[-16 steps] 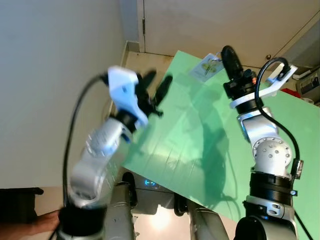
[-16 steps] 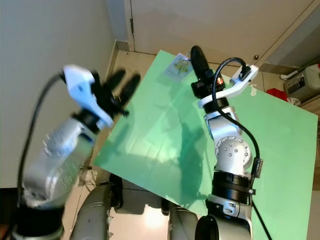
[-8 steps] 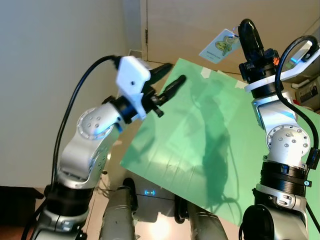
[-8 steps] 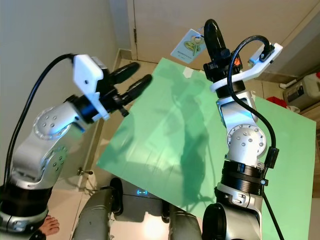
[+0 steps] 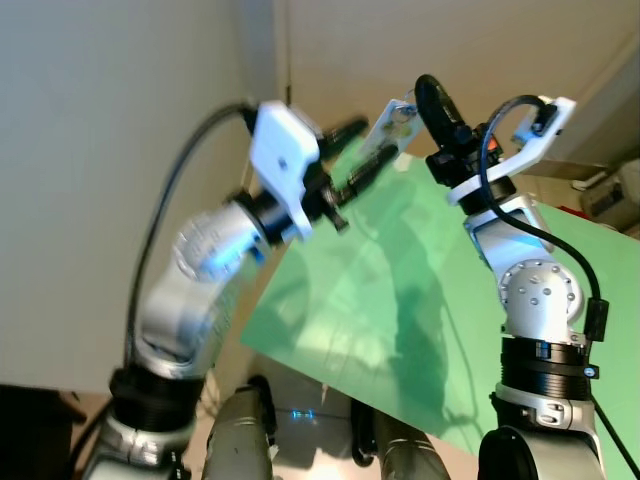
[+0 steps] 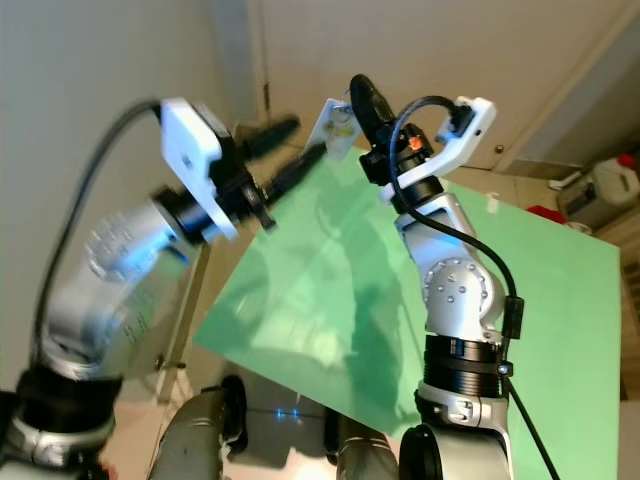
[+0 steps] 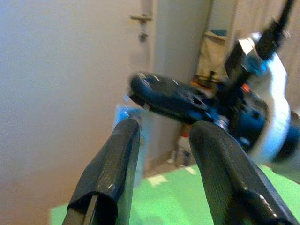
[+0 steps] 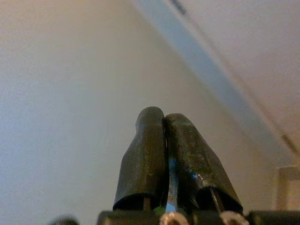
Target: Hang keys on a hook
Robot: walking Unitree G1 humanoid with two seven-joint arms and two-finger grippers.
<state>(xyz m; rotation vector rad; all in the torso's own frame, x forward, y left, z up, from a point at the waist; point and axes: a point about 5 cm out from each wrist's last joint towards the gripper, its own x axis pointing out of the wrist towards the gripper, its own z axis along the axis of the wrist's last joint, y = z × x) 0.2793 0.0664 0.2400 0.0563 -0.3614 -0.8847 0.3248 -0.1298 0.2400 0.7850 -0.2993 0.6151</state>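
Left eye view: both silver arms are raised above a green table top. The right gripper (image 5: pixel 428 95) points up, fingers clenched on a pale key tag (image 5: pixel 390 122) that hangs to its left side. The left gripper (image 5: pixel 355 152) reaches toward the tag with fingers spread, tips just beside it. The picture is blurred.

Right eye view: the same scene. The tag (image 6: pixel 335 118) sits between the two grippers, over the table's far edge, with a wall and door behind.

Left wrist view: its two black fingers (image 7: pixel 117 173) stand apart, framing the right gripper (image 7: pixel 164 96) and a bluish, blurred scrap of the tag (image 7: pixel 126 112).

Right wrist view: its fingers (image 8: pixel 145 159) are pressed together against a plain wall and a door; a sliver of something shows between their bases.

Progress: the keys are off the table and held up, apparently being passed between grippers. No hook can be made out, so hanging is still to do. The tag's printing is too blurred to read.
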